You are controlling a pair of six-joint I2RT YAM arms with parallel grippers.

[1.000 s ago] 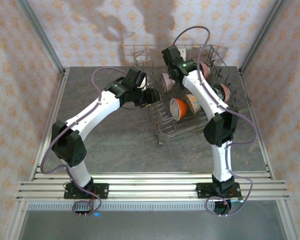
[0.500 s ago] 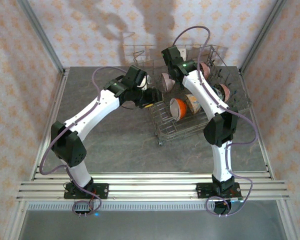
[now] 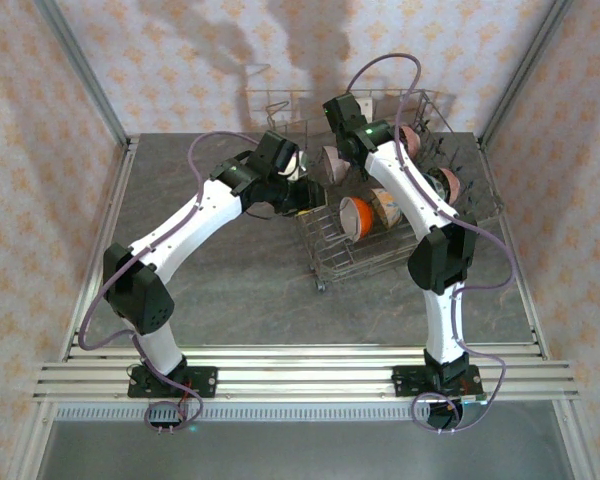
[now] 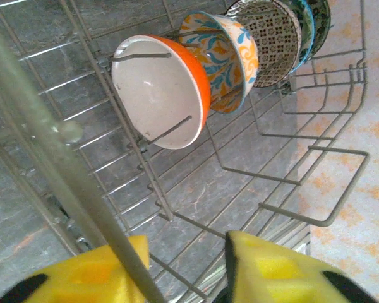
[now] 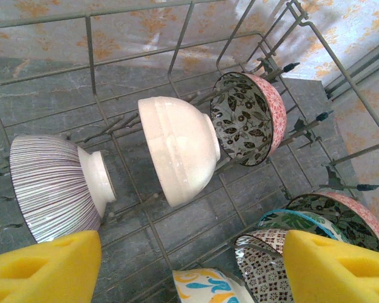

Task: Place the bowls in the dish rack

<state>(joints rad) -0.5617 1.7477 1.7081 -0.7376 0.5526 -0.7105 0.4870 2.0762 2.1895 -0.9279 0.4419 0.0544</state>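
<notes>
From above, the dish rack sat far right on the desk, bowls standing between its tines. Left wrist — the left end effector was partly open and empty, a rack wire crossing one finger. Right wrist — the right end effector gaped wide over the bowls, holding nothing.

The dish rack is grey; the orange bowl is white inside.

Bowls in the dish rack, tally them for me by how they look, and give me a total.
orange bowl: 1
blue-and-orange swirl bowl: 1
dark geometric bowl: 1
teal bowl: 1
pink bowls with black leafy insides: 2
plain cream-white bowl: 1
purple-striped bowl: 1
Total: 8
</notes>
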